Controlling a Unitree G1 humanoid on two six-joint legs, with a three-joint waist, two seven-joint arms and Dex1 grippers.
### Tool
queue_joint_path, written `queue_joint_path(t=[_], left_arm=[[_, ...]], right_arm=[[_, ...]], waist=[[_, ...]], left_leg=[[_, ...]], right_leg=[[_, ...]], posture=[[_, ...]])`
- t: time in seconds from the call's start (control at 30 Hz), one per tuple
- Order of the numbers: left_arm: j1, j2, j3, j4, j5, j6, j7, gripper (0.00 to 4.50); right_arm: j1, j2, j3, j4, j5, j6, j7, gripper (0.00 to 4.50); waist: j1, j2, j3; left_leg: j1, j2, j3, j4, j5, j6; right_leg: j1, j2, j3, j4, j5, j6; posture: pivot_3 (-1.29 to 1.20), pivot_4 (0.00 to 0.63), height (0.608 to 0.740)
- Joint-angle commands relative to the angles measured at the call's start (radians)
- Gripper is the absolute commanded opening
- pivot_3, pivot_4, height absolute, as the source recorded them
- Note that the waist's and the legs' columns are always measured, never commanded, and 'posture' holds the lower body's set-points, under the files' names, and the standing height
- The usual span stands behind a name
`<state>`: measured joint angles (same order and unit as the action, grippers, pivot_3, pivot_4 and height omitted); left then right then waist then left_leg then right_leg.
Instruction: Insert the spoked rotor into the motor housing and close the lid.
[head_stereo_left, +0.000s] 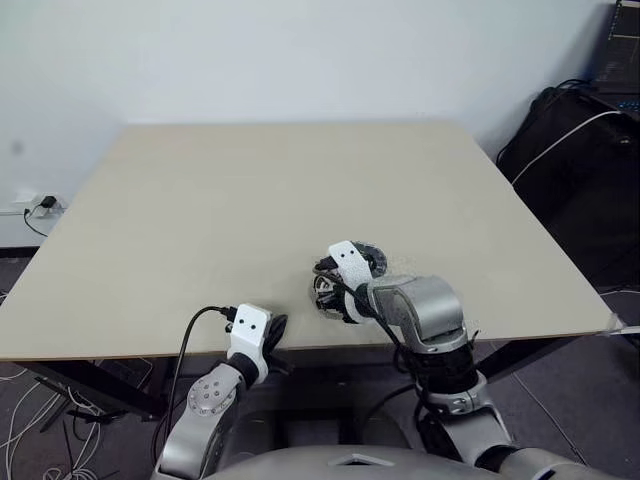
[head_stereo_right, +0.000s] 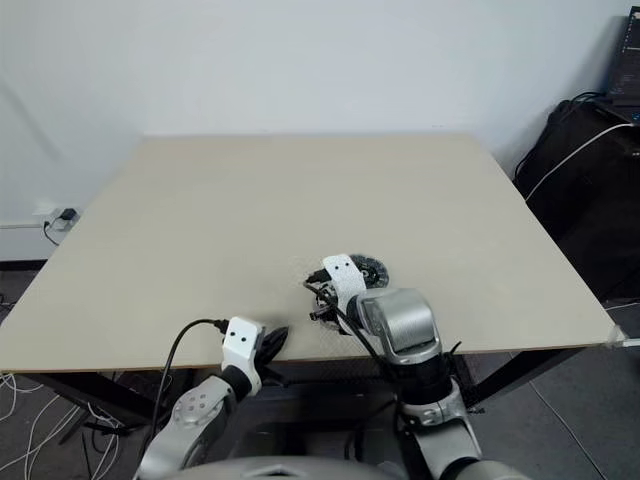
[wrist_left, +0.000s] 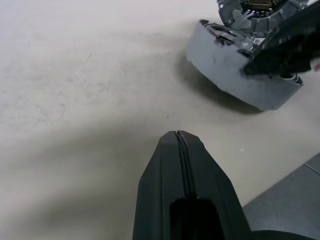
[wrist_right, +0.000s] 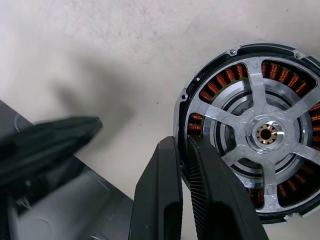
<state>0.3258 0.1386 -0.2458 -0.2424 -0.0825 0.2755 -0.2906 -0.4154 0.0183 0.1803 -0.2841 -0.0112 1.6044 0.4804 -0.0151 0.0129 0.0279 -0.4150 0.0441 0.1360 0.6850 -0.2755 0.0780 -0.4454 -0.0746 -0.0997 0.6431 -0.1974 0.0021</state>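
The motor housing (wrist_right: 252, 135) lies on the table (head_stereo_left: 250, 200) near its front edge, with the spoked rotor (wrist_right: 265, 134) seated inside its copper windings. The right gripper (wrist_right: 184, 165) pinches the housing's rim, jaws nearly together. The left gripper (wrist_left: 181, 150) rests pressed shut and empty nearby. The assembly looks stiff, dense and smooth (probably slippery); the rim seems the safest hold.

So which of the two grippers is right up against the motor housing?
The right gripper, at the rim of the motor housing; the left gripper, shut, sits apart over bare table.
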Motion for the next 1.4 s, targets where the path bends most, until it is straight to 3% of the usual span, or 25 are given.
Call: queue_joint_path(t=[0.03,0.37,0.57,0.8,0.97,1.23,1.4], left_arm=[[-0.005,-0.007,-0.002,-0.018,-0.005,-0.017,0.001,0.00],[-0.009,-0.006,-0.002,-0.016,-0.005,-0.017,0.003,0.00],[-0.008,-0.004,0.000,-0.019,-0.005,-0.016,0.003,0.00],[-0.006,-0.001,0.001,-0.021,-0.007,-0.015,0.001,0.00],[-0.013,-0.002,-0.001,-0.015,-0.007,-0.015,-0.001,0.00],[-0.021,-0.002,-0.002,-0.008,-0.009,-0.015,-0.005,0.00],[-0.025,-0.002,-0.002,-0.003,-0.011,-0.017,-0.006,0.00]], right_arm=[[-0.037,0.036,-0.035,-0.021,0.018,-0.012,-0.065,0.02],[-0.080,0.125,-0.118,0.257,0.018,-0.216,-0.252,0.02],[-0.097,0.143,-0.101,0.301,0.053,-0.259,-0.292,1.96],[-0.112,0.101,-0.026,0.229,0.094,-0.285,-0.268,1.96],[-0.125,-0.100,0.170,0.129,0.115,-0.399,-0.115,1.96],[-0.174,-0.542,0.496,0.044,0.019,-0.795,0.253,1.96],[-0.205,-0.679,0.590,0.058,-0.050,-0.953,0.434,1.96]], waist=[[-0.002,0.001,0.000],[-0.016,-0.002,-0.002],[-0.011,0.001,-0.002],[-0.020,0.002,-0.002],[-0.021,0.002,-0.001],[-0.020,-0.002,0.002],[-0.017,-0.006,0.005]], left_leg=[[0.000,0.000,0.000,0.000,0.000,0.000],[0.002,0.000,0.000,-0.001,0.001,-0.001],[0.002,0.000,0.001,-0.001,0.001,-0.001],[0.001,0.000,0.001,-0.002,0.001,-0.001],[0.001,0.000,0.001,-0.002,0.000,-0.001],[0.001,0.000,0.001,-0.002,0.000,0.000],[0.001,0.000,0.000,-0.002,0.000,0.000]], right_leg=[[0.000,0.000,0.000,0.000,0.000,0.000],[0.002,0.000,0.000,0.000,0.001,0.001],[0.002,-0.005,-0.001,0.000,0.002,0.002],[0.000,-0.003,-0.001,0.000,0.000,0.000],[0.000,-0.003,-0.002,-0.001,0.000,0.000],[0.001,-0.003,-0.005,-0.002,0.000,0.000],[0.001,-0.002,-0.005,-0.002,0.000,0.000]], posture=[[0.00,0.000,0.740],[0.00,0.000,0.740],[0.00,0.000,0.740],[0.00,0.000,0.740],[0.00,0.000,0.740],[0.00,0.000,0.740],[0.00,0.000,0.740]])
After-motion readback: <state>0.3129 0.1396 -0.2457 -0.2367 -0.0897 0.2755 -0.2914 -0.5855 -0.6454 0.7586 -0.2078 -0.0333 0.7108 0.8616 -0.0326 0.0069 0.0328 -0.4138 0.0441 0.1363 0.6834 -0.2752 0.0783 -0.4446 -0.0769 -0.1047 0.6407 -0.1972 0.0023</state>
